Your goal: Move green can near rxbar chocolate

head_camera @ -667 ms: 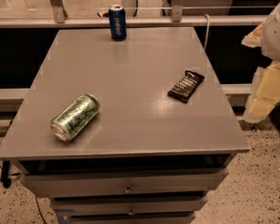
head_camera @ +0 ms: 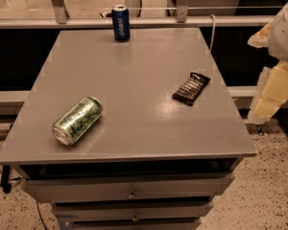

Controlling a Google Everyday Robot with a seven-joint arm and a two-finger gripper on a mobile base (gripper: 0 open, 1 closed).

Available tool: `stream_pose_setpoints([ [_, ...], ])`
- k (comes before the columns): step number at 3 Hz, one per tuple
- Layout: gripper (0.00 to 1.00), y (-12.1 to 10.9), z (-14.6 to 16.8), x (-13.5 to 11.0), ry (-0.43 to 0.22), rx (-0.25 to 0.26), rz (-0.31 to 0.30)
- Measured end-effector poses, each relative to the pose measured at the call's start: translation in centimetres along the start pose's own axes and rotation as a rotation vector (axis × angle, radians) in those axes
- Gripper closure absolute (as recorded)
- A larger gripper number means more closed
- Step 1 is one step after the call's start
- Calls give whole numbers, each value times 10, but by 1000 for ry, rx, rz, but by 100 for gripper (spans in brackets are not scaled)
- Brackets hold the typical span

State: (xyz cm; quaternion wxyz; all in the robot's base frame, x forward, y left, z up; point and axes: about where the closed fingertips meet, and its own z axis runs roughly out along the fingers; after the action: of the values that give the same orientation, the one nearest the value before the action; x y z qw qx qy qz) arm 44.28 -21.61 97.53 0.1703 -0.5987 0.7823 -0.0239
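The green can lies on its side on the front left of the grey table, its silver top facing the front left. The rxbar chocolate, a flat black bar with white lettering, lies on the right side of the table, well apart from the can. My gripper shows as cream and white parts at the right edge of the view. It is off the table's right side, to the right of the bar, and holds nothing that I can see.
A dark blue can stands upright at the table's back edge. Drawers sit under the table top at the front. A rail and glass partition run behind the table. The floor is speckled.
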Motion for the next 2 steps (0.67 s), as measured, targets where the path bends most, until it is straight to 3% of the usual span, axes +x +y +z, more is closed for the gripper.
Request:
stream_pose_setpoints([
  [1, 0, -7, 29, -9, -89, -37, 26],
  [2, 0, -11, 49, -41, -262, -81, 16],
])
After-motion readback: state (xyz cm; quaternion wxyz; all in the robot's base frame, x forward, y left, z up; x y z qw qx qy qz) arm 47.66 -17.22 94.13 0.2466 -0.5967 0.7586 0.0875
